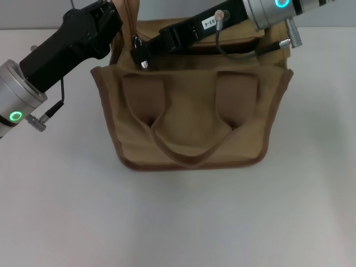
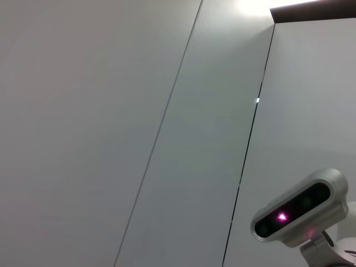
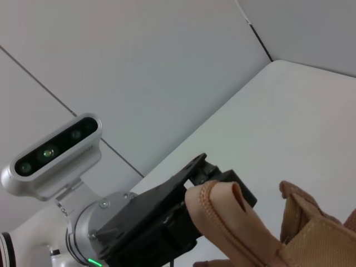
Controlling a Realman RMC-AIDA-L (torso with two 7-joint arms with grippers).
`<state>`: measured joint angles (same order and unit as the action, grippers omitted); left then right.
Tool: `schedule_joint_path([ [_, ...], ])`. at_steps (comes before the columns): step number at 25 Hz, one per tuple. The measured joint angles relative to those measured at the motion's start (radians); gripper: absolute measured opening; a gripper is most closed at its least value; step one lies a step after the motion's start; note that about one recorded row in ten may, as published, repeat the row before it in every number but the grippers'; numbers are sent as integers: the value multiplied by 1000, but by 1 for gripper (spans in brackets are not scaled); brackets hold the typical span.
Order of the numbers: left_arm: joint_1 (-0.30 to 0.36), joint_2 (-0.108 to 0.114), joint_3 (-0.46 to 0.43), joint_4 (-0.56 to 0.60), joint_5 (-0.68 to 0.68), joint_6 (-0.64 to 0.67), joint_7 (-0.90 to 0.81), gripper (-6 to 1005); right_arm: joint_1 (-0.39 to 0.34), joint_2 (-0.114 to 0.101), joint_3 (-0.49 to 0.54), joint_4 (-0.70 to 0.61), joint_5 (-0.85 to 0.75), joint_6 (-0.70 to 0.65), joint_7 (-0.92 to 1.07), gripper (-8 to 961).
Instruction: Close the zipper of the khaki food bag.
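The khaki food bag (image 1: 192, 119) stands in the middle of the white table, its near handle lying flat against its front. My right gripper (image 1: 140, 54) reaches across the bag's top to its left end and is shut on the small silver pull tab (image 1: 144, 64) of the zipper. The arm hides most of the zipper line. My left gripper (image 1: 118, 26) is at the bag's far left corner, shut on a khaki fabric strap (image 1: 131, 15) that it holds up. The right wrist view shows that strap (image 3: 222, 214) pinched in the left gripper (image 3: 192, 194).
The white table (image 1: 178, 222) lies all around the bag. A cable and plug (image 1: 47, 114) hang off my left wrist. The left wrist view shows only wall panels and my right wrist camera (image 2: 300, 214); the left wrist camera shows in the right wrist view (image 3: 53, 153).
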<state>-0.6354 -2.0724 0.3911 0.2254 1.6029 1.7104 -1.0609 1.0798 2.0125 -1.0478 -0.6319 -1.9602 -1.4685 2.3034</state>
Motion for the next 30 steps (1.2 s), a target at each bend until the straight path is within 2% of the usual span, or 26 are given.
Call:
schedule_joint_path([
  [8, 3, 0, -6, 0, -1, 0, -1, 36, -10, -1, -3, -11, -8, 1, -4, 1],
  [11, 10, 3, -8, 2, -17, 1, -2, 36, -62, -8, 10, -78, -57, -3, 33, 1],
  [13, 19, 3, -9, 6, -33, 2, -2, 36, -114, -17, 25, -146, -82, -12, 69, 1],
  [16, 32, 6, -12, 12, -55, -1, -2, 36, -194, -42, 68, -234, -91, -42, 109, 1],
  [17, 34, 6, -13, 13, -58, -2, -3, 36, -226, -56, 97, -263, -92, -62, 118, 1],
  [22, 46, 12, -31, 21, -65, -9, -6, 37, -322, -99, 267, -326, -116, -157, 124, 0],
  [26, 50, 13, -36, 32, -66, -26, -14, 37, -350, -105, 332, -331, -129, -192, 95, 0],
  [30, 45, 14, -34, 35, -70, -43, -18, 38, -377, -100, 352, -327, -72, -235, 53, 0],
])
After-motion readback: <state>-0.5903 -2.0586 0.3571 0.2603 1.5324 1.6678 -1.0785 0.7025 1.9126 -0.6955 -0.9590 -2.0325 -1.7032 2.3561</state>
